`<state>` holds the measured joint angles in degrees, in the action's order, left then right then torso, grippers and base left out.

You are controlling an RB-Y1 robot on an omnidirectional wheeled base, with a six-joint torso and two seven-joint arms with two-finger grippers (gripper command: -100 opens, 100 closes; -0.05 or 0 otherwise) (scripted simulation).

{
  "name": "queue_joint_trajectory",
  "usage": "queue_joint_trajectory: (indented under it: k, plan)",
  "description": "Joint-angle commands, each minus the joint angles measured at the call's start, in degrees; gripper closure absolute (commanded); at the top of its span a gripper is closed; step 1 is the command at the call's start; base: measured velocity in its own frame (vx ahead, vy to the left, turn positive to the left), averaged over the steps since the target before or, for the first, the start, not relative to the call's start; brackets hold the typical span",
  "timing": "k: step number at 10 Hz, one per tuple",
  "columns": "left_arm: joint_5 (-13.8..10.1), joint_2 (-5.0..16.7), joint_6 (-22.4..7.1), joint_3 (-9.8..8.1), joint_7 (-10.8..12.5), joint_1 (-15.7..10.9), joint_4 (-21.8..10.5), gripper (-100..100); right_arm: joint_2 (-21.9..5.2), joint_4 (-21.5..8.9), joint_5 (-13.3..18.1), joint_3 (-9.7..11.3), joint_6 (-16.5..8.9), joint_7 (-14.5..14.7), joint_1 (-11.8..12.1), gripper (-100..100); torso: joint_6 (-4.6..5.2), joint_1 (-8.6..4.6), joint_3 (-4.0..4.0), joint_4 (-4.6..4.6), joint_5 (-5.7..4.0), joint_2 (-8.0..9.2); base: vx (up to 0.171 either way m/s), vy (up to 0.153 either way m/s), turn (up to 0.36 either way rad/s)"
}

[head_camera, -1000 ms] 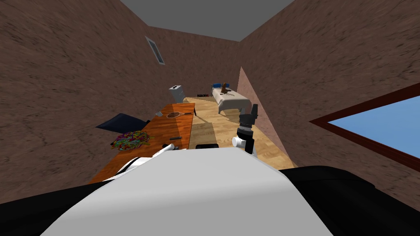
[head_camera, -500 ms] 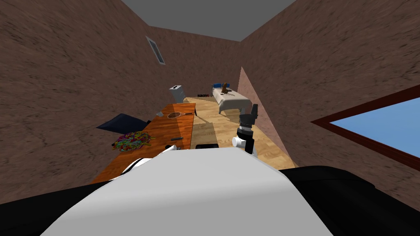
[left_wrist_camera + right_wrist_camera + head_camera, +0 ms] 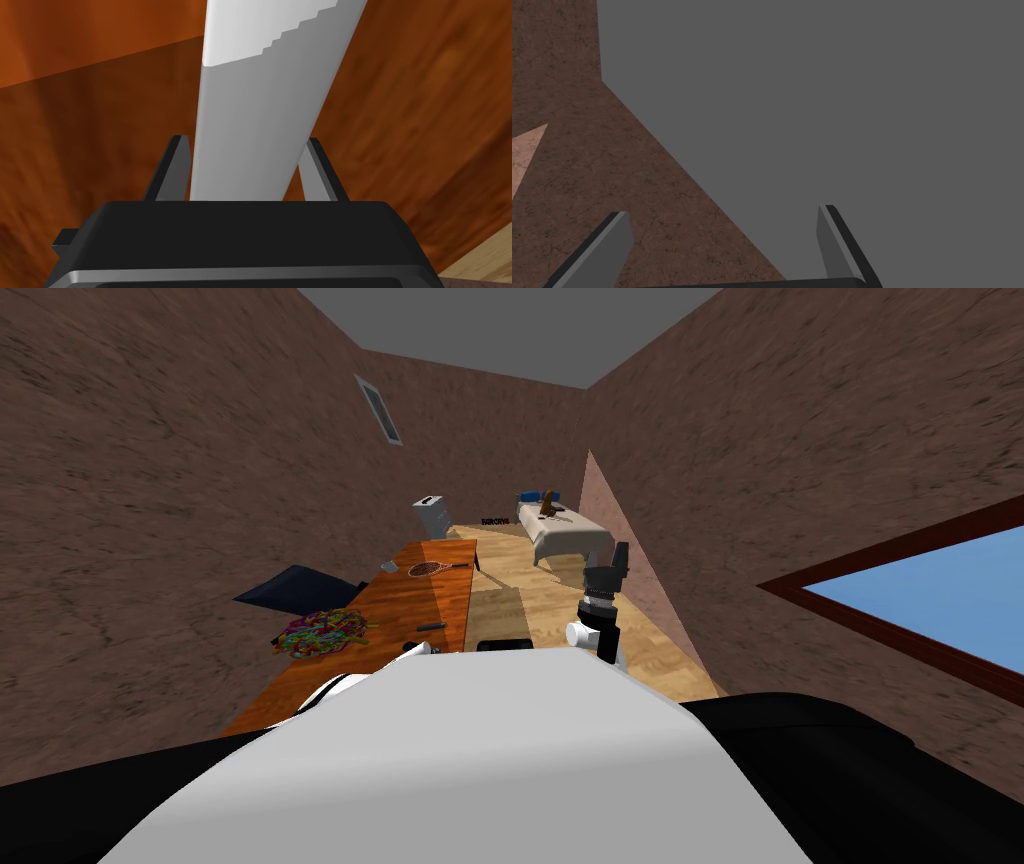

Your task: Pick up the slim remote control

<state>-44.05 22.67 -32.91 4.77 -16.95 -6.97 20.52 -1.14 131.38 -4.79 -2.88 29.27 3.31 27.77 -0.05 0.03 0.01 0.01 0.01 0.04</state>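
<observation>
The slim remote control is a long, flat, white and light grey bar lying on the orange-brown wooden table. My left gripper reaches straight down at it, one dark-edged finger against each long side, shut on it near its end. The remote's far end runs out of the left wrist view. My right gripper is raised beside the table over the wooden floor. Its fingers stand open around nothing in the right wrist view.
On the long table lie a many-coloured heap, a small dark bar and a racket. A dark chair stands at its left, a white box beyond it. A bed is at the far end.
My left gripper's fingers have come in from wide open onto the remote's sides. The head view shifted slightly early on; nothing on the table has moved.
</observation>
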Motion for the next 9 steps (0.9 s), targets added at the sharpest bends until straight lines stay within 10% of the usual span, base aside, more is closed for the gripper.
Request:
queue_joint_trajectory:
  k: [1, 2, 9]
  plan:
    - [0.0, 0.0, 0.0, 0.0, 0.0, 0.0, 0.0, 0, 0.0, 0.0, 0.0, 0.0, 0.0, 0.0, 0.0, 0, 0.0, 0.0, 0.0, 0.0, 0.0, 0.0, 0.0, 0.0, 0.0]
    - [-1.67, 1.83, -1.73, 0.45, -0.66, -0.22, 0.91, 100, 0.0, 0.0, 0.0, 0.0, 0.0, 0.0, 0.0, 0, 0.0, 0.0, 0.0, 0.0, 0.0, 0.0, -0.021, -0.068, 0.002]
    - [-4.02, 4.68, -4.37, 1.32, -1.18, -0.25, 2.93, 100, 0.01, 0.0, 0.0, 0.0, 0.0, 0.0, 0.0, 0, 0.0, -0.22, 0.07, 0.03, -0.08, 0.12, -0.02, -0.05, 0.003]
